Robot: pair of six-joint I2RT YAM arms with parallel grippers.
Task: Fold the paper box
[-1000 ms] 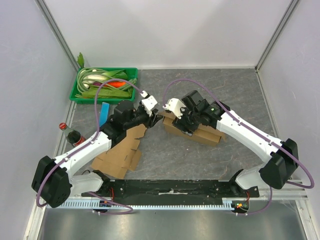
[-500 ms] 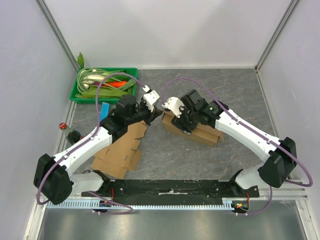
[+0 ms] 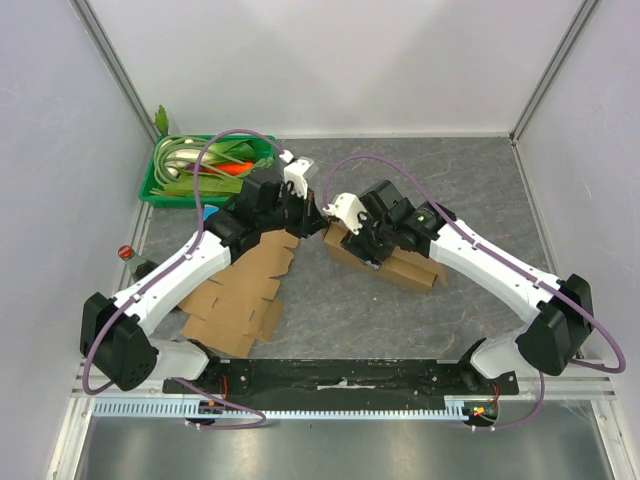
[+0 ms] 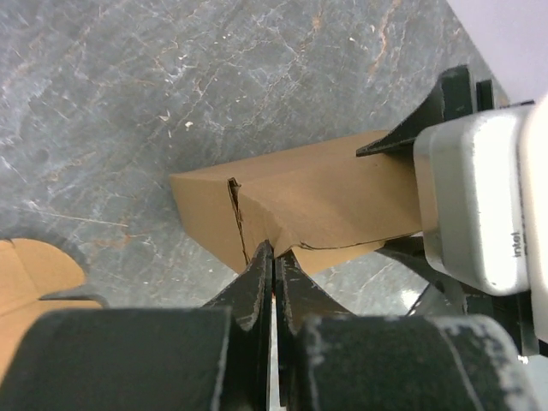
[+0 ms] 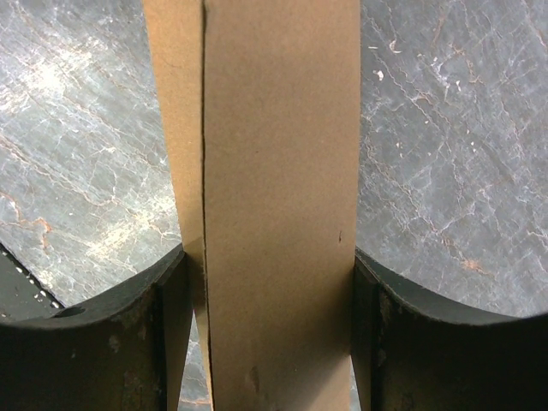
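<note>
Top external view: swung the left gripper point(image 3: 310, 212) rightward to the left end of the paper box point(image 3: 400, 265) at mid-table, then snapped it fully shut from half open. Probably starting on the end flap. Cannot tell if pinching any card. Clamping the box across its width with the right gripper point(image 5: 270, 274), spread wide.

Robotics laboratory test cell. Plain pale wall panels point(image 3: 350, 60) set in aluminium frame posts point(image 3: 550, 70) enclose a grey stone-patterned table point(image 3: 470, 180). Two small arms, the left arm point(image 3: 190, 270) and the right arm point(image 3: 490, 265), stand on a black base plate point(image 3: 340, 375) beside a slotted cable duct point(image 3: 330, 408), with purple cables point(image 3: 238, 132) looping free. The objects are staged props: a paper box point(image 3: 400, 265), flat cardboard blanks point(image 3: 235, 300) and a green tray point(image 3: 150, 185) of vegetables.
</note>
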